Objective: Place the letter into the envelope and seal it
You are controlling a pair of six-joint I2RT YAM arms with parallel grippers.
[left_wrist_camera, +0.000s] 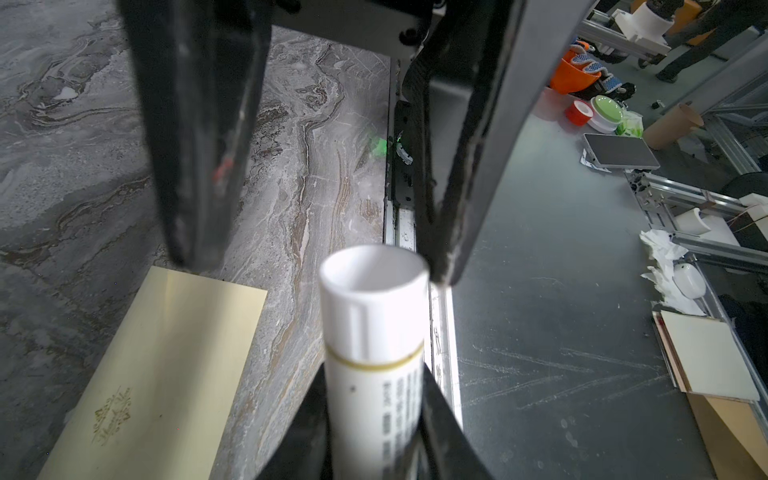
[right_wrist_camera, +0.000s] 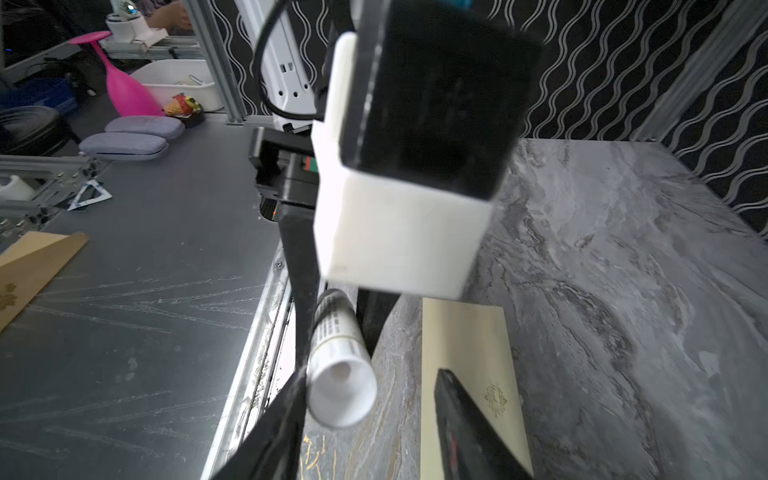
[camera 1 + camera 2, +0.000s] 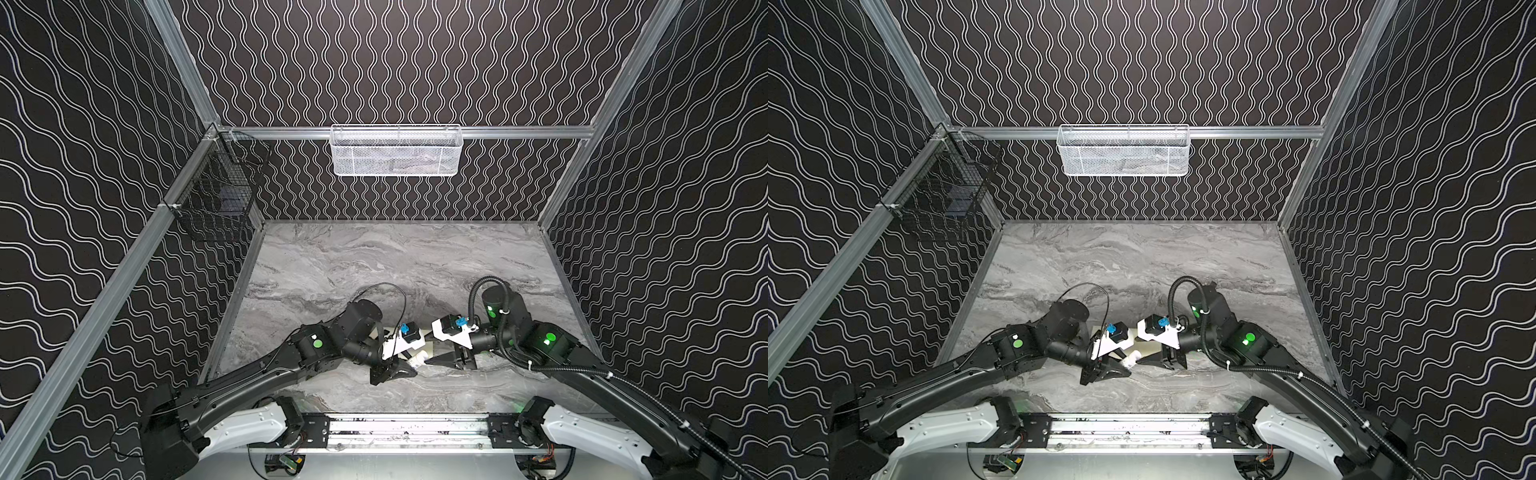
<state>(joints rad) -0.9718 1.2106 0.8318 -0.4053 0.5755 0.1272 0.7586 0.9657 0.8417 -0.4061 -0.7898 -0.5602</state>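
Marble-patterned table (image 3: 374, 257), near its front edge: the left gripper (image 1: 374, 386) pinches a white glue stick (image 1: 374, 324) by its body, the capped end pointing toward the right gripper (image 2: 370, 376). That gripper's fingers stand spread on either side of the cap, one against it, the other well apart. The cream envelope (image 1: 158, 365) lies flat on the table just beside them, printed emblem upward.

Envelope (image 1: 166, 353) partly out of view
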